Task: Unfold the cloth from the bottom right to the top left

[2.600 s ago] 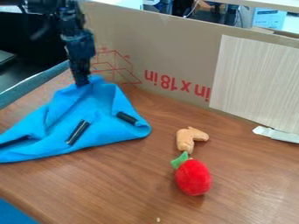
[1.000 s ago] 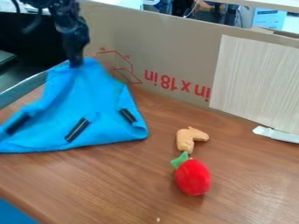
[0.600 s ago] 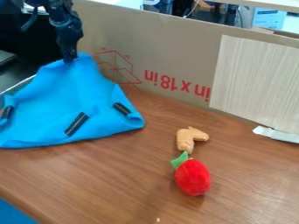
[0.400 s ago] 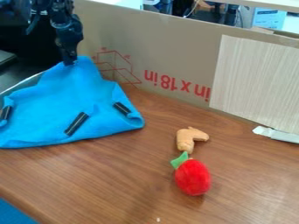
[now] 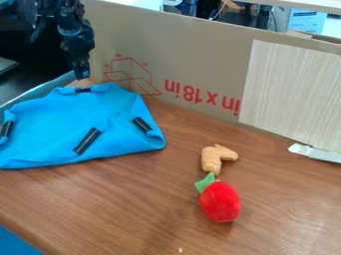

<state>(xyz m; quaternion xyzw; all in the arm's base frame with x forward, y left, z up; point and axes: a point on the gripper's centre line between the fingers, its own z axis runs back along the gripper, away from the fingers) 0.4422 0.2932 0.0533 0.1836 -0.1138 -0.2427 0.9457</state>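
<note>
End effector (image 5: 81,75) at 11 o'clock, apart or together I cannot tell; if it dips, it could snag the cloth (image 5: 63,127) and bunch its edge

My arm (image 5: 75,31) is black from top to tip, its surface broken by small blue-grey glints. Chunky, angular parts with uneven edges stack along its length, knobbly and stepped rather than smooth. A dark, curved strand, apparently a cable (image 5: 39,29), bows out beside the bulkier upper section. Lower down, my machine's outline tapers from a rounded, blocky joint (image 5: 78,42) into a narrow black gripper (image 5: 82,76), slim and straight-sided, with a tiny pale mark (image 5: 85,74) near its lower end.
</note>
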